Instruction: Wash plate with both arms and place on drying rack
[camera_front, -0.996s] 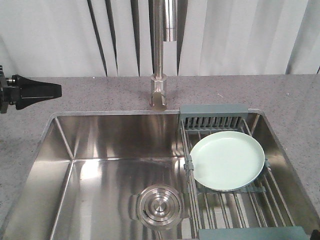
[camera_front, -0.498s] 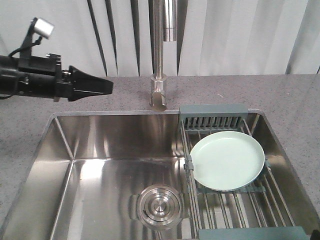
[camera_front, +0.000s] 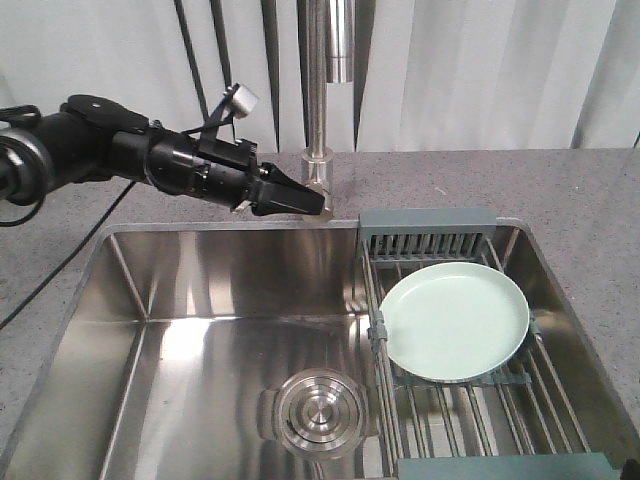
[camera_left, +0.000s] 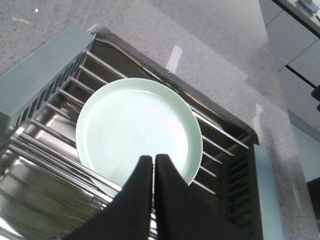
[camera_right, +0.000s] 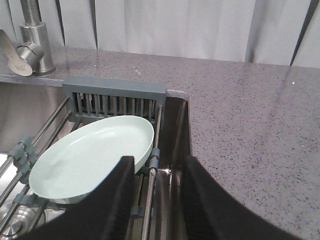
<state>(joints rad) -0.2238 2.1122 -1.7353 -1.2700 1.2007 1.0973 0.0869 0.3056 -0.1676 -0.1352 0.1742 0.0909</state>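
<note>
Tabletop (camera_front: 560, 190) of speckled grey stone framed a steel sink (camera_front: 210, 300), with a tap (camera_front: 320, 100) at its back edge. Across the sink's right side lay the drying rack (camera_front: 440, 400), and the pale green plate (camera_front: 455, 320) rested flat on its rods. The left arm (camera_front: 120, 150) reached over the sink's back rim, its hand (camera_front: 300, 198) pressed narrow, holding nothing. The right hand (camera_right: 159, 172) stood partly open, empty, off the sink's front right corner.

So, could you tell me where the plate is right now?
In the front view, the plate lies flat on the drying rack over the sink's right side.
</note>
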